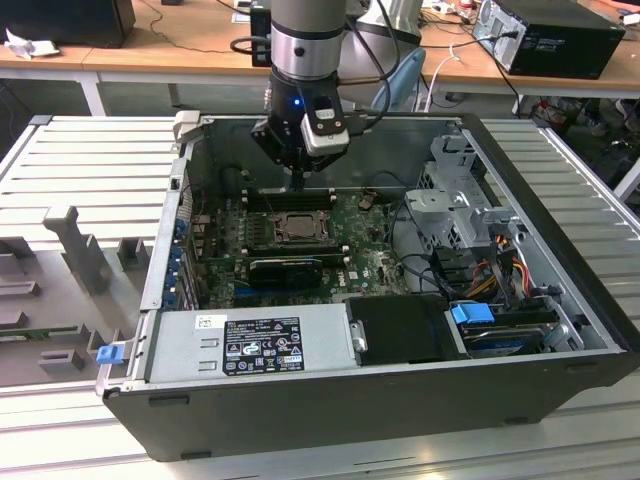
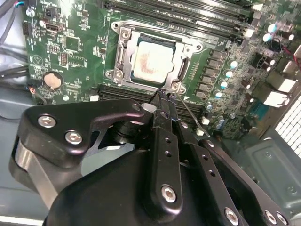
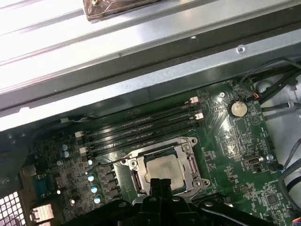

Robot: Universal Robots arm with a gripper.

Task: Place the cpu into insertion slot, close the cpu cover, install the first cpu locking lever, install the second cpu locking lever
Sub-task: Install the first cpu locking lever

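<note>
The cpu [image 2: 153,59] [image 3: 164,170] lies flat in the insertion slot [image 2: 123,52] [image 1: 297,228] on the green motherboard, its silver-grey top showing. The metal cover frame [image 3: 188,160] lies down around the chip's edges. My gripper [image 2: 164,97] [image 3: 160,181] [image 1: 297,182] hangs well above the socket, its two narrow black fingers pressed together. A thin metal lever rod [image 2: 190,115] slants up from the socket corner, clear of the fingertips.
Long black memory slots [image 3: 141,127] run beside the socket. A long black card [image 1: 285,270] lies on its other side. The grey power supply [image 1: 250,345], drive cage [image 1: 460,205] and cables [image 1: 510,265] crowd the case. A coin battery [image 2: 52,80] sits on the board.
</note>
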